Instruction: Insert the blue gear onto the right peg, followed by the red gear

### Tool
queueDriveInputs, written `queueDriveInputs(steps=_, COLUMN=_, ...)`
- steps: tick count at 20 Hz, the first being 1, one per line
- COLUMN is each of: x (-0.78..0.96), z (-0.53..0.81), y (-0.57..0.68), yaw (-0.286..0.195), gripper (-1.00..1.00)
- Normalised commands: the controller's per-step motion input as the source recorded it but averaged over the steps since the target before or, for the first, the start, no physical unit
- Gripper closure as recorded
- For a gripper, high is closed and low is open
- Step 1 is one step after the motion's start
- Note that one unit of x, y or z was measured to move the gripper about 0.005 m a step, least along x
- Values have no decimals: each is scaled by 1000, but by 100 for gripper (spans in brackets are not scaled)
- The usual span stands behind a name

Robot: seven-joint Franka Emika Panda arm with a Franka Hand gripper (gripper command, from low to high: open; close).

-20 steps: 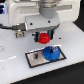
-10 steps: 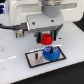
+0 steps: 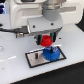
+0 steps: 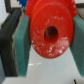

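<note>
The red gear (image 3: 45,40) hangs between my gripper's (image 3: 46,41) fingers, shut on it, just above the blue gear (image 3: 51,53). The blue gear lies flat on the grey base plate (image 3: 36,59), toward the exterior view's right end of it. The right peg sticks up through the blue gear's hub. In the wrist view the red gear (image 4: 49,31) fills the middle, its hub hole facing the camera, clamped between the two green pads (image 4: 21,45). A sliver of blue gear (image 4: 21,3) shows beyond it.
The black-bordered plate sits on a white table (image 3: 15,72). The arm's white body (image 3: 40,17) looms over the plate. A dark cable (image 3: 10,29) runs along the exterior view's left.
The gripper with the red gear has moved down slightly toward the blue gear. The blue gear has stayed on the plate.
</note>
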Motion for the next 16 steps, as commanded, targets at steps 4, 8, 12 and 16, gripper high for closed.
queueDriveInputs(steps=4, x=303, z=174, y=144, yaw=0, gripper=100)
queueDriveInputs(steps=8, x=281, z=111, y=39, yaw=0, gripper=100)
queueDriveInputs(steps=12, x=609, z=383, y=168, yaw=0, gripper=100)
queueDriveInputs(steps=16, x=701, z=356, y=139, yaw=0, gripper=100)
